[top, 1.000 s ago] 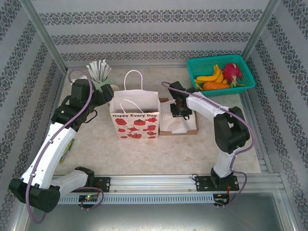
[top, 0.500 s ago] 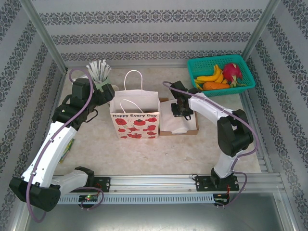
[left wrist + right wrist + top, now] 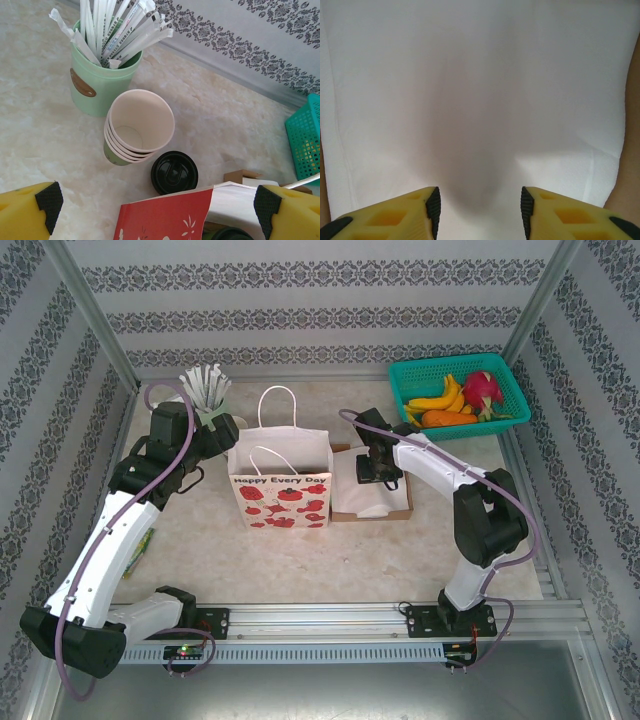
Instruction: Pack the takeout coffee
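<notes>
Occupying the most area, the table [image 3: 200,550] carried a printed paper bag [image 3: 281,498] near its centre, a teal basket [image 3: 400,380] at the far right corner and a cardboard box [image 3: 370,517] just right of the bag. The left gripper [image 3: 157,202] stood at full width, empty, near the bag's rim. The right gripper [image 3: 478,207] stood partly apart over a white sheet [image 3: 480,90], with nothing between its jaws. A green cup [image 3: 97,85] stood just beside a stack of lidless cups [image 3: 137,125]. The takeout coffee [image 3: 174,172] was inside the bag.
</notes>
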{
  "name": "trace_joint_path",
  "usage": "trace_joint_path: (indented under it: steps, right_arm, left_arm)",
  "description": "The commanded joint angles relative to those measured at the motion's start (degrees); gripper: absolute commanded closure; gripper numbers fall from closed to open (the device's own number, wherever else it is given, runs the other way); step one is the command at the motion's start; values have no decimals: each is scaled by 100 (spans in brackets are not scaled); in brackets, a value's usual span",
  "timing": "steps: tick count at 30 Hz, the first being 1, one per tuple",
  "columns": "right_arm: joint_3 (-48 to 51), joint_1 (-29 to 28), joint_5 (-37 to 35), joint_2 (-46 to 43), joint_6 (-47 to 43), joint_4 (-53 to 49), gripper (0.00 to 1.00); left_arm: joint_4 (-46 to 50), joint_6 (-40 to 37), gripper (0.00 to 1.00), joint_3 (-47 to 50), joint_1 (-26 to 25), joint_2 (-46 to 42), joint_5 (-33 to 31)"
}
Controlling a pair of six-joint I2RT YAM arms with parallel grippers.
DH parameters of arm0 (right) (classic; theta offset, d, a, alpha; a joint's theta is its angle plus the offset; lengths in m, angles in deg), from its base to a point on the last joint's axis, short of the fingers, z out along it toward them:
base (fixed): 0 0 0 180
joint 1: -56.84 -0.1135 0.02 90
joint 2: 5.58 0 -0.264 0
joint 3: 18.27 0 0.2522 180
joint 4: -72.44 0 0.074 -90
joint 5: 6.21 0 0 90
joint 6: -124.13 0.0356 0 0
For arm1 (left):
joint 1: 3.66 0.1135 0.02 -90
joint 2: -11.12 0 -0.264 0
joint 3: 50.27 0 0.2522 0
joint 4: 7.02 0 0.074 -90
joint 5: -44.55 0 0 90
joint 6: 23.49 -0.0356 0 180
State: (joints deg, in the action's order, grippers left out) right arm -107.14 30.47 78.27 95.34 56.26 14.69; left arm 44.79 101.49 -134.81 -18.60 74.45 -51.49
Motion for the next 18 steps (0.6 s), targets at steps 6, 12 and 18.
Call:
trace_joint_path:
  steps: [6,12,18]
  right_arm:
    - [60,33,120,129,-4,-22,75]
    - [91,34,109,82,-39,-22,90]
    - [192,45,-70,-389,-56,65,100]
  left_arm:
    - [-74,51,0,-160,-6,28,15]
    - [-52,51,0,-162,-1,22,3]
    - [-41,44,0,-164,-5,-10,-19]
